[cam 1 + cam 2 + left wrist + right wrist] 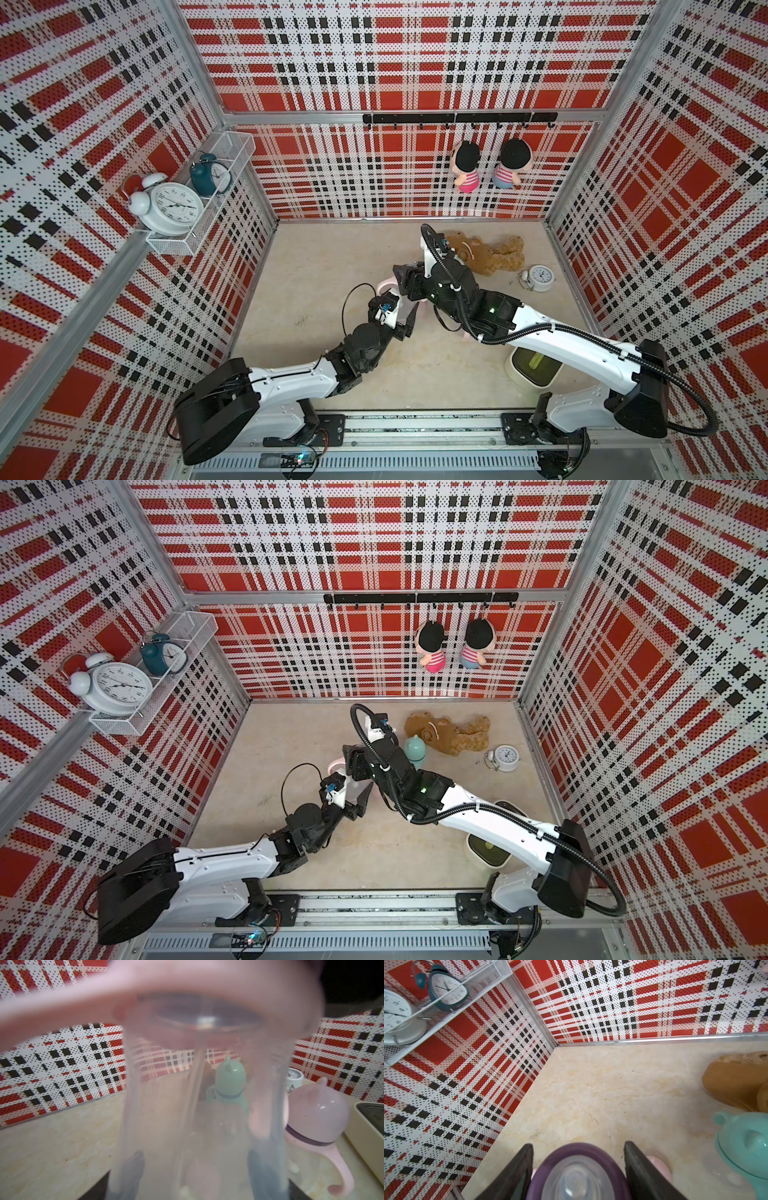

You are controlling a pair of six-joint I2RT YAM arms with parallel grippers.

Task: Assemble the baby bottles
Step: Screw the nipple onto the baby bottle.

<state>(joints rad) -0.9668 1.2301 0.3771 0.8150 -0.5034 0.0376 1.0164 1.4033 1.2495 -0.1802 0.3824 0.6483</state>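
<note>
The right gripper (578, 1145) clamps a purple collar (578, 1172). The left gripper (196, 1169) is closed tight on the clear bottle (203, 1105), pink ring (52, 1007) already on, close beside it mid-table. Collar and cap are left, I judge. Mint bottle (229, 1078) and pink bottle (318, 1113) stand capped nearby.

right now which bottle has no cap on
The clear bottle in the left end effector, its top open; the mint bottle and pink bottle wear domed caps.

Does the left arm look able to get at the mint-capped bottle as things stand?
Probably not: the left claw is shut on the clear bottle, and the right arm, holding the purple collar, crosses between it and the mint-capped bottle.
</note>
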